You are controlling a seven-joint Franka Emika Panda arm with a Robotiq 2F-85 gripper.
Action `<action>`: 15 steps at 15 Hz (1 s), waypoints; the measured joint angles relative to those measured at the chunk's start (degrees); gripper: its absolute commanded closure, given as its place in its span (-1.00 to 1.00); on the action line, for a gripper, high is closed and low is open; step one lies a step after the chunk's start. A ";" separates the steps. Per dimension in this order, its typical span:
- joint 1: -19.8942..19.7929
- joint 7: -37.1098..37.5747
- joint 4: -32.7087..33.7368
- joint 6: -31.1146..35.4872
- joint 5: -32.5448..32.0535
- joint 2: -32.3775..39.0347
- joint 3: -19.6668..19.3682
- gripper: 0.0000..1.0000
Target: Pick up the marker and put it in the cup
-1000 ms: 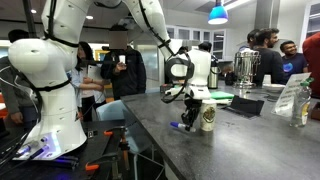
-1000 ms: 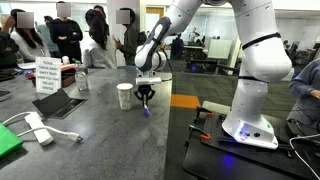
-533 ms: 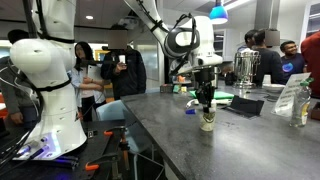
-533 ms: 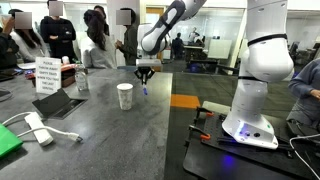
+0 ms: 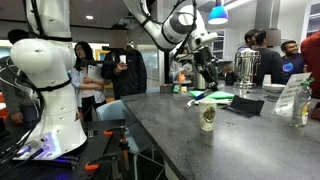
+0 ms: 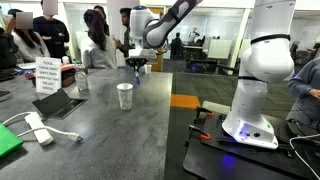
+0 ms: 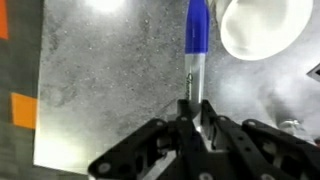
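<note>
Jaws hanging well above cup point(image 5: 208, 117), grey counter point(image 5: 165, 135), people point(image 5: 268, 62) behind

Blue marker point(image 7: 197, 28), cream cup point(image 5: 206, 111) with dark, possibly green emblem point(image 5: 208, 120), speckled grey table point(image 7: 110, 80), black pincer point(image 7: 197, 112)

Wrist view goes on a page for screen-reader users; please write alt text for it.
The end effector holds the marker by its whitish end, the blue end pointing up the frame above a speckled grey table. The cup, seen from above, sits at top right, beside the marker, not under it.
</note>
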 measured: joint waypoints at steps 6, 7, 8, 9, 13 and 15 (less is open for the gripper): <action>0.22 5.98 2.20 0.20 -8.83 0.50 3.68 0.91; 0.24 6.60 2.37 0.49 -9.54 0.83 4.08 0.91; 0.25 6.94 2.44 0.99 -10.13 1.28 4.43 0.91; 0.28 7.21 2.48 1.67 -10.79 1.80 4.71 0.91; 0.84 10.80 3.04 5.41 -16.19 4.40 4.91 0.91; 0.98 12.53 3.99 5.93 -18.48 5.64 4.85 0.91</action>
